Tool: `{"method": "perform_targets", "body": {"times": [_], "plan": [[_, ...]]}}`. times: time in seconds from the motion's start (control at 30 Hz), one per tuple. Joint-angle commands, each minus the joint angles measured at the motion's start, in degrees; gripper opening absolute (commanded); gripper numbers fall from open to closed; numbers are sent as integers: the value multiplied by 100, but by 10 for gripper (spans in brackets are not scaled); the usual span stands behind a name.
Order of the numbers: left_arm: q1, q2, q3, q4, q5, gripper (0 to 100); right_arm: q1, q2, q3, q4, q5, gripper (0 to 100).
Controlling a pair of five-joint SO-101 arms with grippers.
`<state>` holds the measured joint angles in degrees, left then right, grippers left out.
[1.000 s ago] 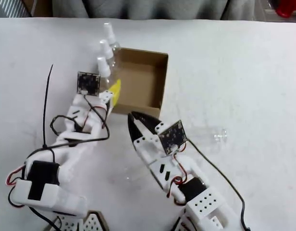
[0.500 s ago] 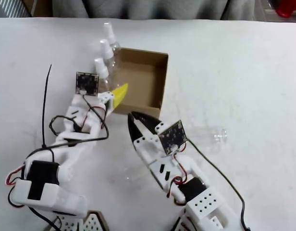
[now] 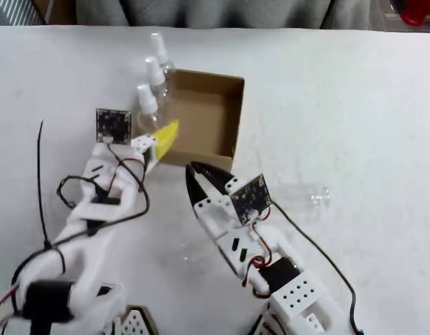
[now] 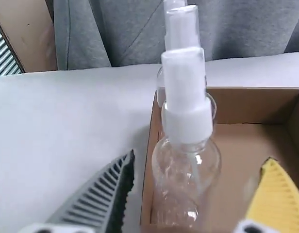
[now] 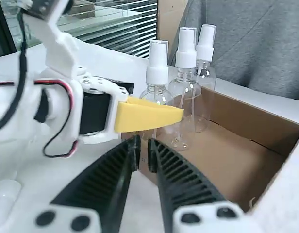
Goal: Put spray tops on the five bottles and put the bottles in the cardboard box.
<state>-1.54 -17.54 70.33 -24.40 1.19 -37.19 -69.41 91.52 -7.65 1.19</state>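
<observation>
Probably light, slick and easily tipped, the nearest capped bottle (image 3: 146, 105) stands inside the cardboard box (image 3: 239, 118) against its left wall, best taken round its belly by the left gripper (image 4: 199, 160), open just short of it; the right gripper (image 5: 143, 145) rests closed, empty.

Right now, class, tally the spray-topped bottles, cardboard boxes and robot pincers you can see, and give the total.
Spray-topped bottles: 3
Cardboard box: 1
Pincers, left pincer and right pincer: 2
Total: 6
</observation>
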Motion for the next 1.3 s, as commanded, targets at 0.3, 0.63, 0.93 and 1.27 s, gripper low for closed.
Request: {"method": "perform_targets", "body": {"times": [0.3, 0.63, 0.93, 1.27], "plan": [[-365, -3108, 1108, 2224, 70, 370, 66, -66, -281, 22, 62, 15], [-374, -5631, 1741, 5125, 70, 369, 40, -48, -281, 22, 79, 15], [-374, -8004, 2400, 6462, 70, 369, 40, -40, -273, 22, 79, 15], [-1024, -8716, 2664, 7059, 70, 369, 40, -40, -264, 22, 79, 15]]}}
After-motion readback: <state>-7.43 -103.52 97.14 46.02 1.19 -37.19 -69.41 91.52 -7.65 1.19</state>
